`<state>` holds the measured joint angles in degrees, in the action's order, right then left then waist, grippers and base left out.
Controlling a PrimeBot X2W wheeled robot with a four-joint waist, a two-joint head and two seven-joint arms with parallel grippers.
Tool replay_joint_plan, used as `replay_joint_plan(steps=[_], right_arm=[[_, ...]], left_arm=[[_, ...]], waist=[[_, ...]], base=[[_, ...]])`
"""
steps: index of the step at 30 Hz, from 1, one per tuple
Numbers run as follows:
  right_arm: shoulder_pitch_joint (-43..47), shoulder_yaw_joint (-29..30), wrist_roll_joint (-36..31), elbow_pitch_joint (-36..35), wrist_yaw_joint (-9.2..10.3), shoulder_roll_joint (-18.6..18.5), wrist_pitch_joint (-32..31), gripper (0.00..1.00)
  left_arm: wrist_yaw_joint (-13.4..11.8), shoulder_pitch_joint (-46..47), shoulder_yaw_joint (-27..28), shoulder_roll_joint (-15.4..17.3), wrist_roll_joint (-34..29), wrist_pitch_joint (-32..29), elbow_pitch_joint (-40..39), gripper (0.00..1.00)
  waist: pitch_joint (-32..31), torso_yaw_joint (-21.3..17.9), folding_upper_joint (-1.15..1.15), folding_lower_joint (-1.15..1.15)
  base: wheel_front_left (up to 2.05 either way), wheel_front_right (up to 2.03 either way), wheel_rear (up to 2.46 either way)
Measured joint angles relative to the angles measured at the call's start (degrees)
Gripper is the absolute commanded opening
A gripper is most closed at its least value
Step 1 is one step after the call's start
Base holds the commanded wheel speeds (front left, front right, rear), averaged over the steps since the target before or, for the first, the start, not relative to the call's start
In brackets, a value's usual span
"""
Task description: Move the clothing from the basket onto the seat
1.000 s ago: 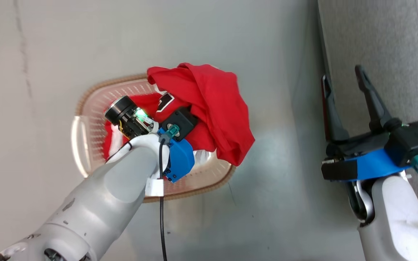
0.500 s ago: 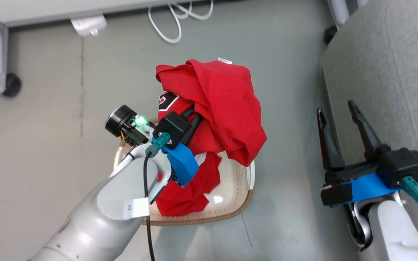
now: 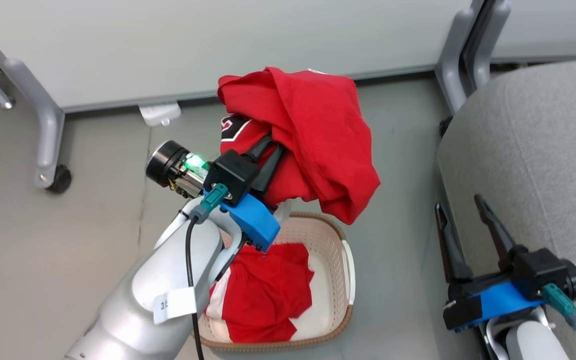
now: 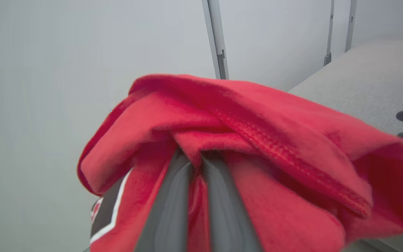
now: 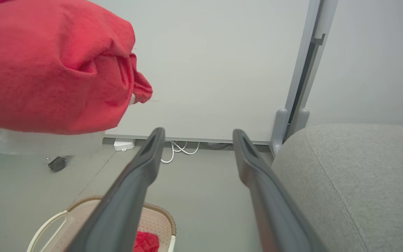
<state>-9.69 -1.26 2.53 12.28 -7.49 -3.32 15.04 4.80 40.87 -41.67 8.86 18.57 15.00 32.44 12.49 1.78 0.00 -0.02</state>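
Observation:
My left gripper (image 3: 268, 150) is shut on a bright red garment (image 3: 308, 135) with a dark-and-white logo, held up in the air above the basket (image 3: 340, 245). In the left wrist view the two fingers (image 4: 173, 196) pinch the red fabric (image 4: 257, 140) between them. A second red garment (image 3: 268, 295) with white trim lies inside the cream basket. My right gripper (image 3: 463, 220) stands open at the lower right, beside the edge of the grey seat (image 3: 533, 150), with nothing between its fingers (image 5: 135, 189). The seat (image 5: 355, 175) is at the right in the right wrist view.
A pale partition panel (image 3: 218, 45) on grey wheeled legs (image 3: 48, 145) stands behind the basket. A second grey post (image 3: 460, 55) rises near the seat's far corner. White cables (image 5: 180, 148) lie on the grey floor under the panel.
The head camera has tilted up, so the whole picture shifted down. My left gripper has lifted the logo garment clear of the basket; the other garment stays inside. The right gripper stays open.

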Motion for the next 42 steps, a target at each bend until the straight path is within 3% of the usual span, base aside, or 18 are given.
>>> replay_joint_plan(steps=[11,24,36,42], right_arm=[[3.53,-0.1,0.14,0.59,0.01,0.22,0.0,1.0],[4.25,-1.42,0.15,-1.01,0.01,0.37,0.0,1.0],[0.7,-13.72,0.98,-8.92,0.0,-1.41,0.0,1.0],[-1.29,-18.44,1.08,-9.67,0.0,-2.09,0.01,1.0]], left_arm=[[1.32,-1.35,1.48,-1.46,-1.44,0.0,-1.48,0.0],[2.07,-2.44,1.7,-1.46,-1.79,-0.01,-0.83,0.0],[2.31,-2.59,2.11,-1.89,-2.47,0.0,-0.21,0.0],[2.33,-2.59,2.25,-2.18,-2.93,0.0,-0.1,0.0]], waist=[[-6.22,0.48,0.0,0.0],[-7.75,0.58,0.0,0.01],[-7.06,0.65,0.0,0.01],[-6.64,0.75,0.0,0.01]], base=[[0.0,0.0,0.0],[0.0,0.0,0.0],[0.0,0.0,0.0],[0.0,0.0,0.0]])
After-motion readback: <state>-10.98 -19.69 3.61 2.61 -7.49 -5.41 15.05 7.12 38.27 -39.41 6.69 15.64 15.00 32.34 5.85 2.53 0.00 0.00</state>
